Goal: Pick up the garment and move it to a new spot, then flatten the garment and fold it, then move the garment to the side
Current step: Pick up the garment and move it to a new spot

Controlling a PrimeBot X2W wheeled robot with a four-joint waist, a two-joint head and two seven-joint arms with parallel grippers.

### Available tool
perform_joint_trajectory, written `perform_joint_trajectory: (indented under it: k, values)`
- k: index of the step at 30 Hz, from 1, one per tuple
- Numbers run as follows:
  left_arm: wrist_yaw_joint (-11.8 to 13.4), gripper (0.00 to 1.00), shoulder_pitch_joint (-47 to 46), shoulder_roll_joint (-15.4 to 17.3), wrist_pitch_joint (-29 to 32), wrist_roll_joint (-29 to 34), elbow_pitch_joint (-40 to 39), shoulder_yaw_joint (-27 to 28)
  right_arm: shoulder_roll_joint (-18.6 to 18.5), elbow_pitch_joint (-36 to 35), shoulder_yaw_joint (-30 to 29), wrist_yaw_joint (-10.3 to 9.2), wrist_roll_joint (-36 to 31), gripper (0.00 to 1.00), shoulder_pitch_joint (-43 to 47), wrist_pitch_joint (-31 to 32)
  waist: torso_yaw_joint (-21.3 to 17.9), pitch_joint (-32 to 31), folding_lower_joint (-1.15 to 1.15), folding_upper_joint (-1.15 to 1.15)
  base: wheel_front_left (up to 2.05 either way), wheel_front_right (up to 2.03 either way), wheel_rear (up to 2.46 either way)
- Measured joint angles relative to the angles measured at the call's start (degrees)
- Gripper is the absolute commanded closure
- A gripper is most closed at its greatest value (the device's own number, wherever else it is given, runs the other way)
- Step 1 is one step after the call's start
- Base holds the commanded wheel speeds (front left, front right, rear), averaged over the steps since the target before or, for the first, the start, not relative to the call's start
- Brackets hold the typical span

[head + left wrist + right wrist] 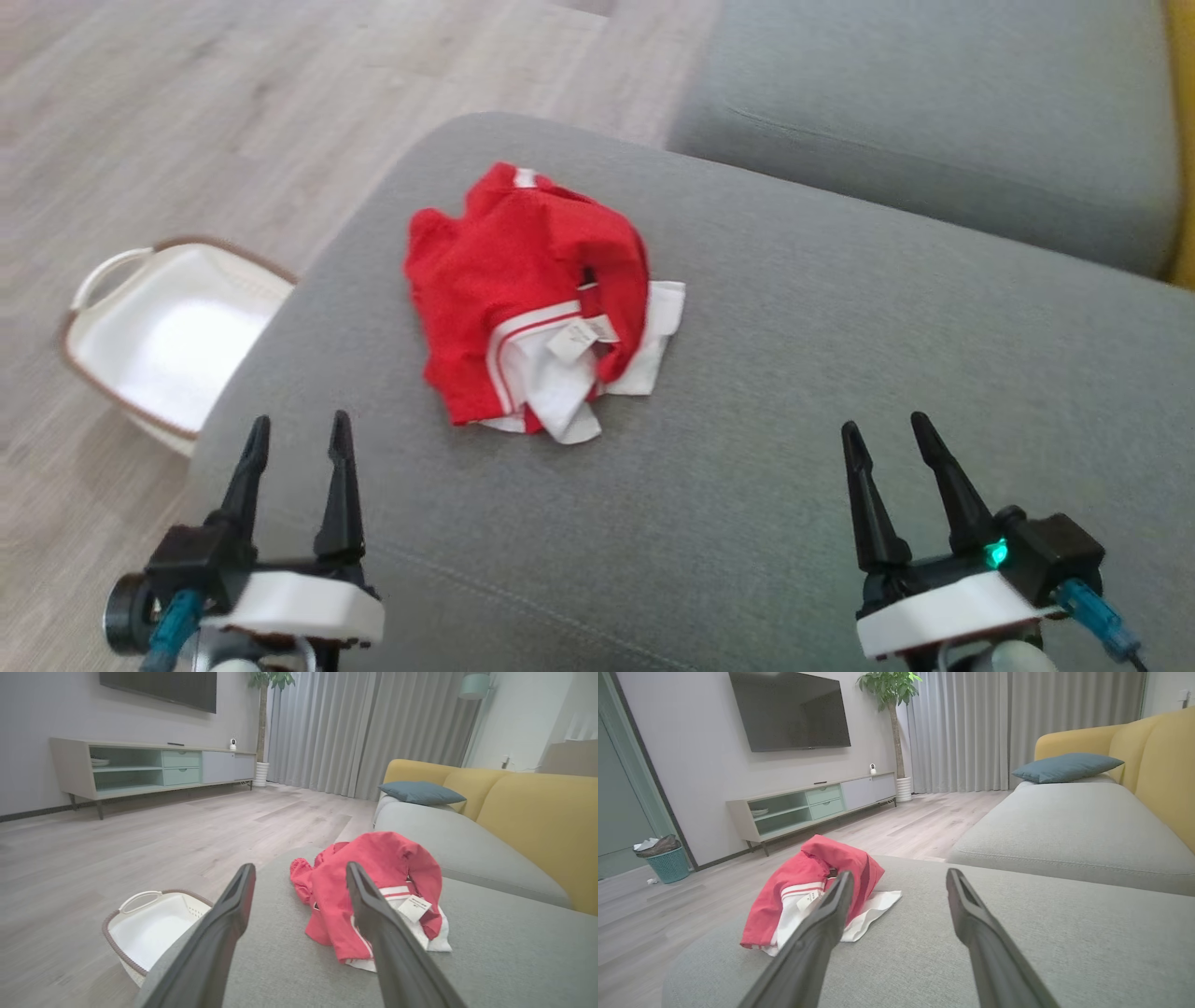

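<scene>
Head view: the garment lies crumpled on the sofa, ahead of the left gripper and the right gripper. Both stand wide and empty, well apart from it. Expect soft, light, limp cloth. Pinch a raised fold at the heap's top.

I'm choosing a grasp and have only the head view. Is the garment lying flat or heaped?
Observer: Heaped. In the right wrist view the garment rises in a red hump, with white fabric spilling out at its base.
Operator: What's further along, past my top edge?
Observer: A blue pillow lies at the far end of the grey seat, against a yellow backrest.
Operator: Anything low on my left to avoid?
Observer: A teal waste bin stands left of the TV cabinet in the right wrist view, nowhere near the white basket.
</scene>
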Motion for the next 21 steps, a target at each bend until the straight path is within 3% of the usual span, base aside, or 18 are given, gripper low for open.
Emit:
perform_joint_trajectory:
  k: [5, 12, 21]
  values:
    - [-0.45, 0.00, 0.52, 0.02, 0.00, 0.36, -0.01, 0.77, 0.00, 0.00, 0.41, 0.00, 0.54, 0.00, -0.01, 0.00, 2.17, -0.18, 0.00, 0.00, 0.00, 0.00, 0.00]
    - [-1.00, 0.00, 0.41, 0.01, 0.00, 0.94, -0.08, 2.31, 0.00, 0.00, 0.93, 0.00, 0.49, 0.00, -0.05, 0.00, 1.51, 1.30, 0.00, 0.00, 0.00, 0.00, 0.00]
    - [-5.30, 0.00, -8.16, 0.60, -0.05, 0.60, 4.37, 3.90, 0.00, -1.09, -4.33, 0.00, -3.25, 0.00, -2.87, 0.00, -0.84, 6.79, 0.00, 0.00, 0.00, 0.00, 0.00]
